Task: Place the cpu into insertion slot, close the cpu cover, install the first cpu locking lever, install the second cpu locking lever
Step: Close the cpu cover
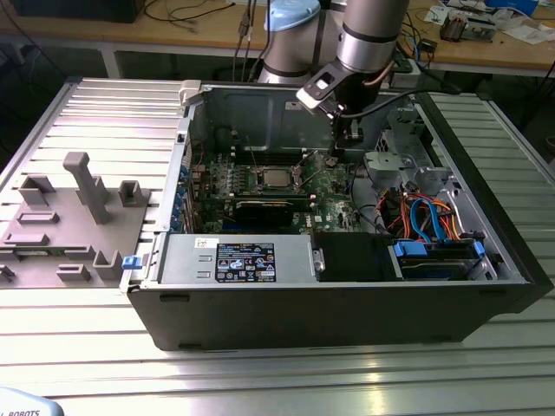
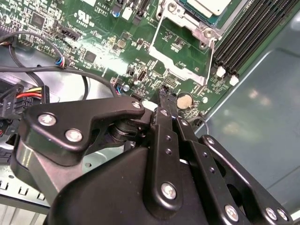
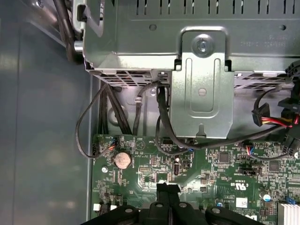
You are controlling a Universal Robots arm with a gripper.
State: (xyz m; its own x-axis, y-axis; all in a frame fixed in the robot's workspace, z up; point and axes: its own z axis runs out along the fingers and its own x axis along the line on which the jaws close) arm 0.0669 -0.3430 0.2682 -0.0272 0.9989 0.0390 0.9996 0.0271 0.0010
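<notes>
The cpu (image 1: 276,178) lies flat in the insertion slot on the green board, its silver-grey top (image 2: 211,4) showing. The slot's shiny rim (image 2: 199,29) frames it. The cpu cover (image 2: 174,61), a thin silver frame with a square window, is swung open away from the slot on the side toward my gripper. My gripper (image 1: 335,154) hangs inside the case to the exterior view's right of the slot. Its black fingers (image 2: 164,101) are shut together with nothing seen between them, tips close to the cover's far edge and beside a coin battery (image 2: 184,100). In the first wrist view the gripper (image 3: 168,190) hovers over the board.
Long black memory slots (image 2: 248,33) run beside the socket. A metal drive cage (image 3: 201,93) and black cables (image 3: 108,117) stand near the board's edge. A black card (image 1: 260,208), a power supply (image 1: 234,260) and blue cables (image 1: 425,217) fill the case. A grey fixture (image 1: 78,217) lies outside it.
</notes>
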